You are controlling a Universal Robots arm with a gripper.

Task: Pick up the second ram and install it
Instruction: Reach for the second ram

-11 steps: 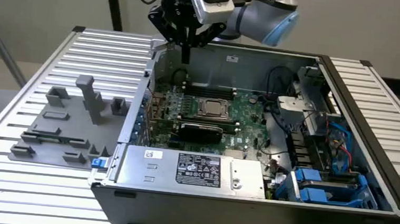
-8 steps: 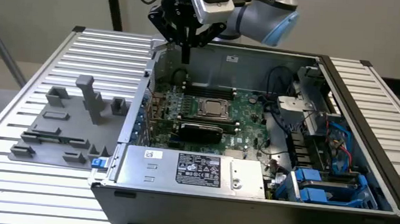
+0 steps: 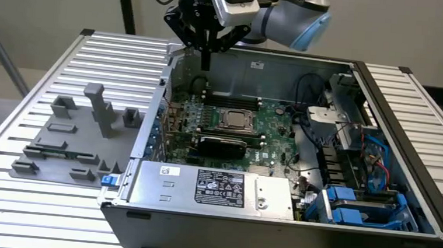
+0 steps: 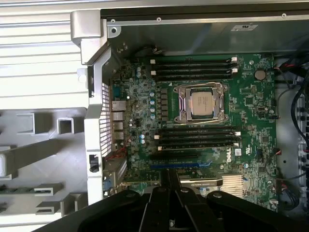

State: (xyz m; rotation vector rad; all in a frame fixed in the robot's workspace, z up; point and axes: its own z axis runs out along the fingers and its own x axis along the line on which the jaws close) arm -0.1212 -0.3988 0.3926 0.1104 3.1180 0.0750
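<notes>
– Okay, quick one. Pincer (image 3: 206, 63) state?
– Closed right up. Both fingers are pressed together into one thin dark point with nothing between them. It holds nothing.
– Where does it hang?
– Up over the motherboard in the computer case (image 3: 276, 239), toward the exterior view's left corner. It points straight down, clear of the motherboard (image 3: 275, 121), touching nothing. The arm (image 3: 292, 15) is behind the far wall.
– Second ram (image 4: 24, 188)?
– Looks like the slim dark green strip lying flat in a holder of the grey fixture (image 3: 76, 140). The wrist view catches it, but the chips are too small to make out.
– So outside the case?
– Yes. The fixture sits on the slatted surface (image 3: 28, 216), just beside the case on the exterior view's left. Upright grey blocks and a taller post (image 3: 98, 106) stand on it too. The strip is well apart from the pincer.
– Board contents?
– CPU socket (image 3: 240, 120) in the middle, memory slots (image 4: 198, 137) in banks on two opposite sides of it, white latches at the ends. Cannot tell which slots are filled.
– Anything else?
– Black-topped expansion card (image 3: 220, 143) just nearside of the socket. Power supply (image 3: 209, 187) along the near wall, label up. Blue drive caddies (image 3: 356, 208) in the near corner on the exterior view's right.
</notes>
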